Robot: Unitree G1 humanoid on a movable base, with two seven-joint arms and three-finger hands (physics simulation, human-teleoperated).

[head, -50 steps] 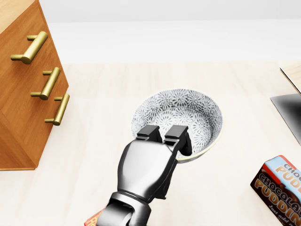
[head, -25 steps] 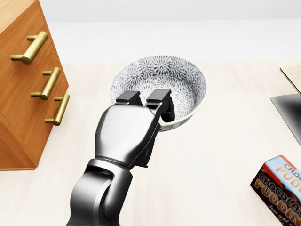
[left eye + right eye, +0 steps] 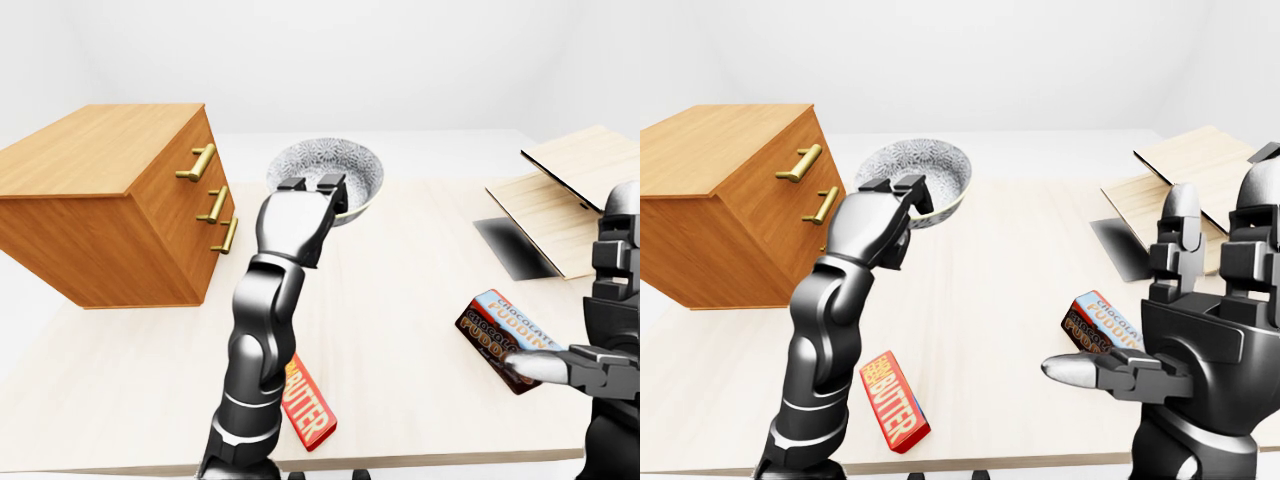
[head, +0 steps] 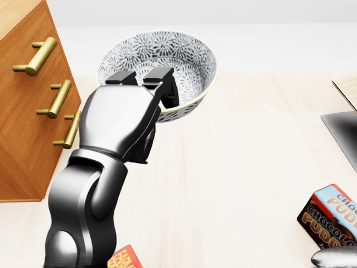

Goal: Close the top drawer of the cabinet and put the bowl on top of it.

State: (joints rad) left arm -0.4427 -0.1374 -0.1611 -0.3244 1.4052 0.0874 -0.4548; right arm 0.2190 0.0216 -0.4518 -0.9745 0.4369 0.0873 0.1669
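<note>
The wooden cabinet (image 3: 100,200) stands at the left of the table, and its three drawer fronts sit flush. The top drawer's brass handle (image 4: 36,56) sticks out near the head view's upper left. A grey flower-patterned bowl (image 4: 187,53) hangs in the air, tilted, just right of the cabinet's top edge. My left hand (image 4: 153,84) is shut on its near rim, with fingers outside and a thumb inside. At the lower right of the right-eye view my right hand (image 3: 1140,310) is open, palm sideways, holding nothing.
A chocolate pudding box (image 3: 1100,322) lies on the pale table (image 3: 400,330) by my right hand. A red butter box (image 3: 895,400) lies beside my left forearm. Light wooden boards (image 3: 560,190) and a dark panel (image 3: 510,245) occupy the table's right side.
My left hand has lifted the bowl off the table and carried it up and left in the head view, towards the cabinet. The camera has not moved.
</note>
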